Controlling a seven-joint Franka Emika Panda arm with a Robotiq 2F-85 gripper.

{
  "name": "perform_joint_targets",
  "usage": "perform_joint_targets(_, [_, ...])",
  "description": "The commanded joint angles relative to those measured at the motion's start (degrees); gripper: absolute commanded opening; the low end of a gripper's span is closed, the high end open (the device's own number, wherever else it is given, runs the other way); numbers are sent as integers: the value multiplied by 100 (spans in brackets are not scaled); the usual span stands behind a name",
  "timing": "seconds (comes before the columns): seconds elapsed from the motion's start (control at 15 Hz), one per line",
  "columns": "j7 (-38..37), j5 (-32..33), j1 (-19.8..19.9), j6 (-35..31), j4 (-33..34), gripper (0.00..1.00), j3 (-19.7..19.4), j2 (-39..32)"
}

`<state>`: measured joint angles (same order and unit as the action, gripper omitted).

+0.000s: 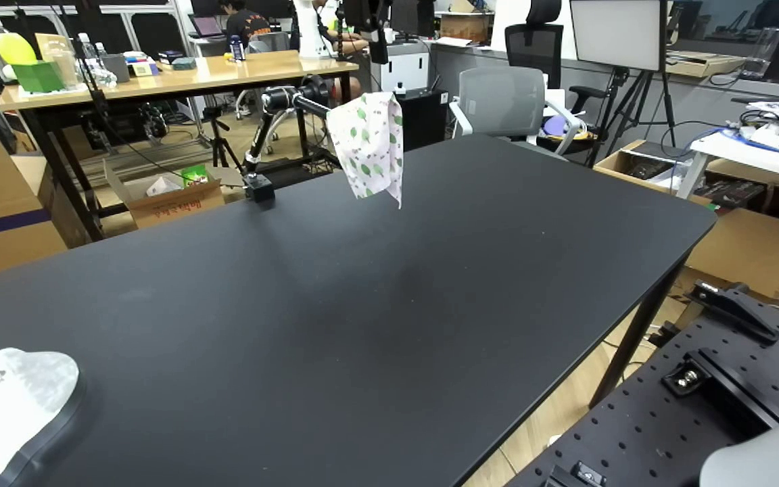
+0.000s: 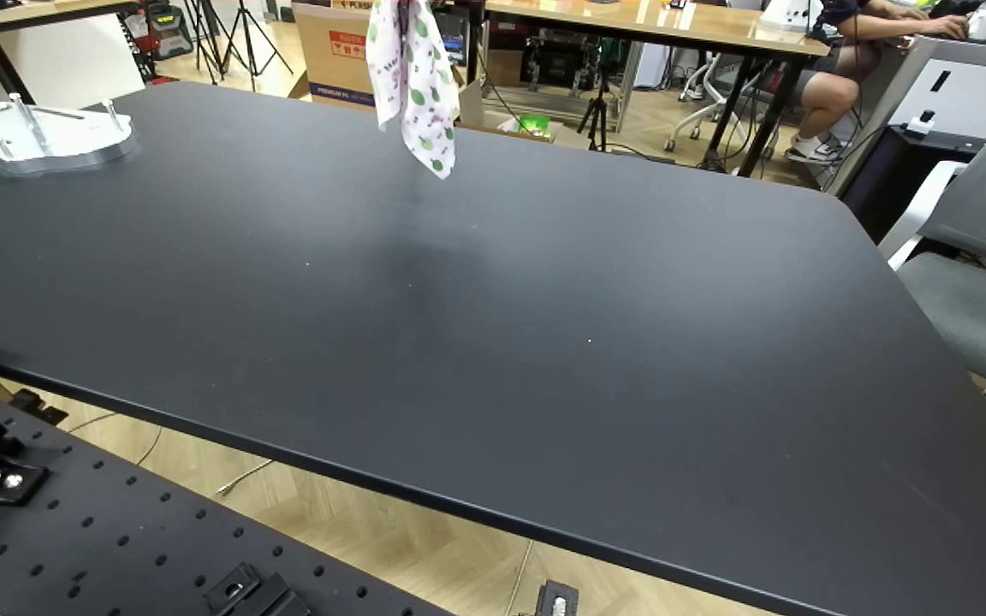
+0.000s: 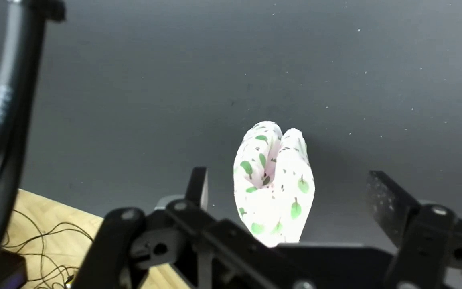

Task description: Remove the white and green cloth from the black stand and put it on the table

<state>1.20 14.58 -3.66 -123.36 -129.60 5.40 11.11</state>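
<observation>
The white cloth with green leaves (image 1: pixel 366 138) hangs draped over the arm of the black stand (image 1: pixel 262 138), which stands at the far edge of the black table (image 1: pixel 362 325). Its lower corner hangs above the tabletop. In an exterior view the cloth (image 2: pixel 424 85) is cut off by the top edge, and most of the stand is out of view. In the wrist view my gripper (image 3: pixel 289 180) is open, fingers wide apart, with the cloth (image 3: pixel 291 200) below and between them. Nothing is gripped. The stand is hidden there. Dark gripper parts (image 1: pixel 374 40) appear above the cloth.
A white board with metal pegs (image 1: pixel 24 385) lies on the table; it also shows in an exterior view (image 2: pixel 56 141). A grey chair (image 1: pixel 504 101) stands by the table's edge. The perforated black mounting plate (image 1: pixel 633 426) sits beside the table. Cardboard boxes (image 1: pixel 4 203) stand behind.
</observation>
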Motion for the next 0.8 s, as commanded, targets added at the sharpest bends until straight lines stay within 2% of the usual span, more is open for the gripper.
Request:
perform_joint_targets(0.0, [186,-141,83,-189,64,100,-173,-172])
perform_joint_targets(0.67, [727,-682,146,-508,584,100,-329,-1109])
perform_joint_targets(0.73, [757,-728,151,-526,633,75,-329,-1178])
